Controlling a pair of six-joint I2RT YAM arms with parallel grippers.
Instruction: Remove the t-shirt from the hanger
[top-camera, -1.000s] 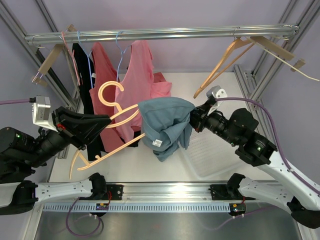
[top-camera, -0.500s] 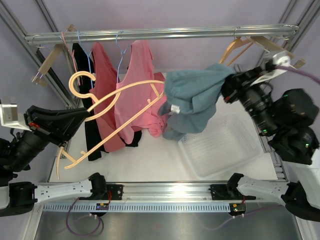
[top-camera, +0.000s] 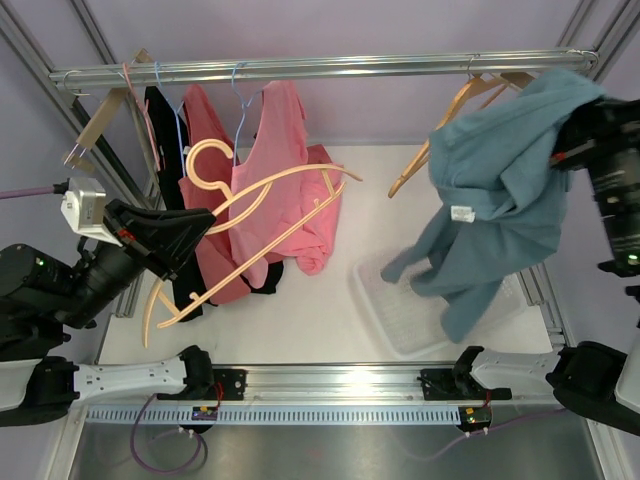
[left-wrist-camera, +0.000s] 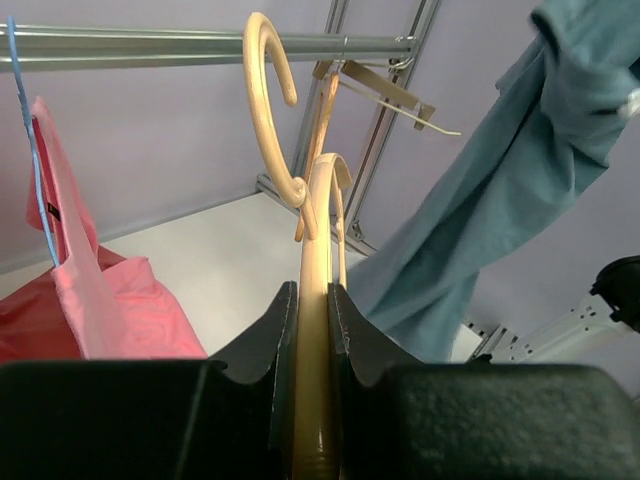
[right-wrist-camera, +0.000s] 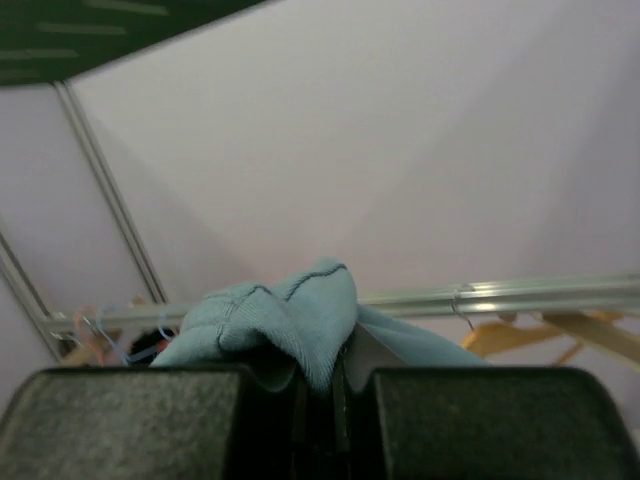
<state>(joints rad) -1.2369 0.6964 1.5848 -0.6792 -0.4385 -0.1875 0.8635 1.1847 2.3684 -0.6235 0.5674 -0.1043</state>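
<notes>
Left side: my left gripper (left-wrist-camera: 312, 330) is pinching the peach hanger (top-camera: 268, 196) just below its hook, and the left wrist view shows the jaws pressed against both faces of it. The hanger is bare and tilted. It is off the rail (top-camera: 320, 68), in front of the rail's left half, and overlaps the pink garments (top-camera: 275, 150) that hang from the rail.

Right side: my right gripper (right-wrist-camera: 320, 390) is clamped on a bunched fold of the blue t-shirt (top-camera: 500, 190), with cloth bulging out above the jaws. The t-shirt is free of the peach hanger and well apart from it. It is held up near the rail's right end and drapes in front of a wooden hanger (top-camera: 455, 110) hooked on the rail. Its lower edge hangs over the white basket (top-camera: 380, 305) below the rail's right half. I cannot tell whether it touches the basket.
</notes>
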